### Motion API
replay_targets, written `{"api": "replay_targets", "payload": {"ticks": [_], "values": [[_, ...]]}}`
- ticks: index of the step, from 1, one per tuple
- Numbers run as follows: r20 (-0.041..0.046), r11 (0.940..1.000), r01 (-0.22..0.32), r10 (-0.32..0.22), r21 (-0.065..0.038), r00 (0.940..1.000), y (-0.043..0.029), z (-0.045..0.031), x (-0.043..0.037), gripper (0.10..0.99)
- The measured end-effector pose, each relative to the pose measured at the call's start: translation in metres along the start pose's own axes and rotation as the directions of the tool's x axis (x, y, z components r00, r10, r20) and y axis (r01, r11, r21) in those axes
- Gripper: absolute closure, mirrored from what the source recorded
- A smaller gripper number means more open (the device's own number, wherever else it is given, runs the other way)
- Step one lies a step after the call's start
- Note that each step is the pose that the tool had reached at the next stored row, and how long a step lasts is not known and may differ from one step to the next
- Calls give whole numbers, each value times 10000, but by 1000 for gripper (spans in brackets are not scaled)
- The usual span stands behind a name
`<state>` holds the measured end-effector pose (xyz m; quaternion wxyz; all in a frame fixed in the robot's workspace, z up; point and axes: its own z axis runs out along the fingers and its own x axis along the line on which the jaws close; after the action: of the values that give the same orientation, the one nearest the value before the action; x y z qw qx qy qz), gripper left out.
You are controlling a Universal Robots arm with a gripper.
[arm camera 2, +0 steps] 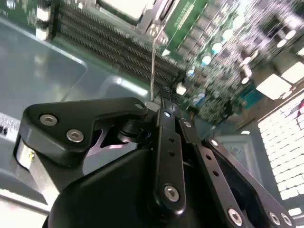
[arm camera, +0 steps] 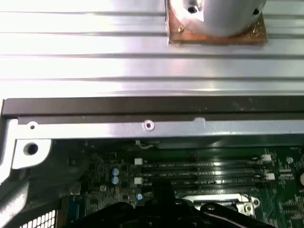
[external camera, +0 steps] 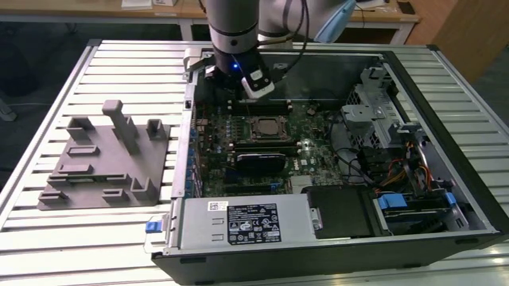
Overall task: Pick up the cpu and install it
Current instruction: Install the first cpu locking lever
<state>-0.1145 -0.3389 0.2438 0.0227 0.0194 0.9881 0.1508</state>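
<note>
The cpu lies flat and square, metal top up, in the socket mid computer case. The gripper hangs over the case's far end, and it is closed. The case lies on a slatted metal surface, with a grey fixture beside it.

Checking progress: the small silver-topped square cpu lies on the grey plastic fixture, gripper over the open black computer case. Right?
No. The exterior view shows the cpu in the motherboard socket inside the computer case, not on the grey plastic fixture; the gripper is over the case.
</note>
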Motion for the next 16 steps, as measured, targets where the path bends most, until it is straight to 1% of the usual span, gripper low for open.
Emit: {"api": "replay_targets", "payload": {"ticks": [2,3,5,6,7,10,13,16], "values": [[3,10000,-8,8,8,10000,1,-1,-14,980],[5,10000,-16,16,28,10000,6,-20,-14,980],[10,10000,-28,28,34,10000,32,-101,-18,980],[10,10000,-31,31,35,10000,41,-130,-19,980],[12,10000,-32,32,39,10000,43,-138,-19,980],[18,10000,-32,32,83,10000,25,-143,-20,980],[17,10000,-31,31,91,10000,-28,-148,-22,980],[19,10000,-32,32,90,10000,-59,-106,-22,980]]}}
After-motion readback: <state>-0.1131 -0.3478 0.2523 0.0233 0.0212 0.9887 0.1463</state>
